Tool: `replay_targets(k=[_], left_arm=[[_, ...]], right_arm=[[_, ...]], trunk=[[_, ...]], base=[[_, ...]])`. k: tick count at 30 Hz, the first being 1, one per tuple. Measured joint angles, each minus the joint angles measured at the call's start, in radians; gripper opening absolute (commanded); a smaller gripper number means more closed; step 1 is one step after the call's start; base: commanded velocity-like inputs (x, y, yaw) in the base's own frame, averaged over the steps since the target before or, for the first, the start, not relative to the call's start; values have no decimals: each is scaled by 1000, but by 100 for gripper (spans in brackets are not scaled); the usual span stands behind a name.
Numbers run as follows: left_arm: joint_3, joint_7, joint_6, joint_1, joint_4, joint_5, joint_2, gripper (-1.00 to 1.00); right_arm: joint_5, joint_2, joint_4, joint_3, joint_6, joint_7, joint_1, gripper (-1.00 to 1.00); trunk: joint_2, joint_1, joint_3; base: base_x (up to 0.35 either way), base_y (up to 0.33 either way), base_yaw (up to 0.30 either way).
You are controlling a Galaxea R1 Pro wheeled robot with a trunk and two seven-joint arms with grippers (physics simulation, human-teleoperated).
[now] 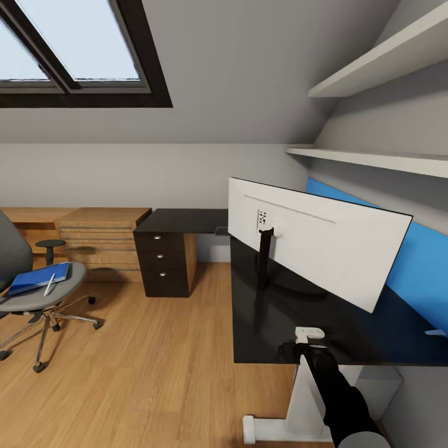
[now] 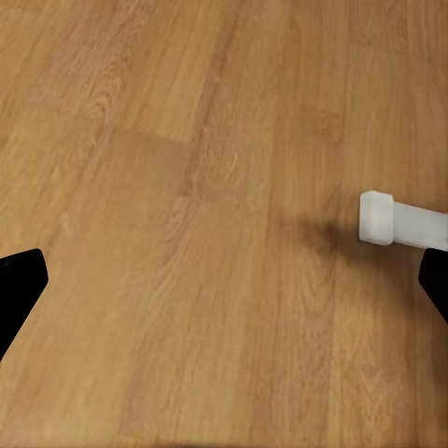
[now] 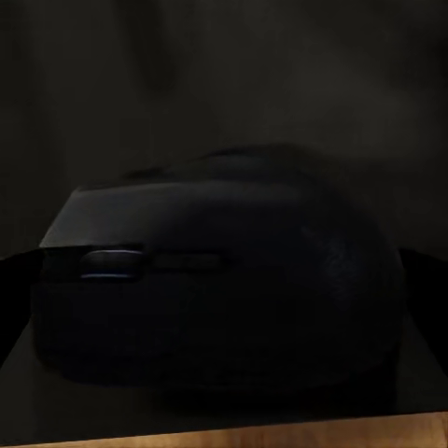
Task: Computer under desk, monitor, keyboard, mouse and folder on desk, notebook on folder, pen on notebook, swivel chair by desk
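Between our right gripper's [image 3: 224,308] 2 fingers sits the mouse [image 3: 219,280] at the desk's [image 1: 274,336] near edge; the view is dark, so we cannot tell whether they clamp it. It looks light, rigid and smooth-shelled, best pinched across its flanks. Our left gripper [image 2: 224,289] hangs open over the floor [image 2: 187,187].

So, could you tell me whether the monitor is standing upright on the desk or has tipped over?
Upright: the monitor stands on its stand on the desk, white back toward the camera.
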Motion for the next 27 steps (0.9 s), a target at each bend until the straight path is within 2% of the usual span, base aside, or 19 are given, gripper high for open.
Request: replay_targets(k=[4, 27], left_arm=[[0, 0, 0, 0, 0, 0, 0, 100], [3, 1, 2, 0, 0, 0, 11, 100]], right_arm=[[1, 0, 0, 0, 1, 1, -1, -100], [0, 7, -13, 3, 5, 5, 0, -100]], trunk=[[0, 0, 0], [161, -88, 72]], base=[[0, 0, 0], [0, 0, 0]])
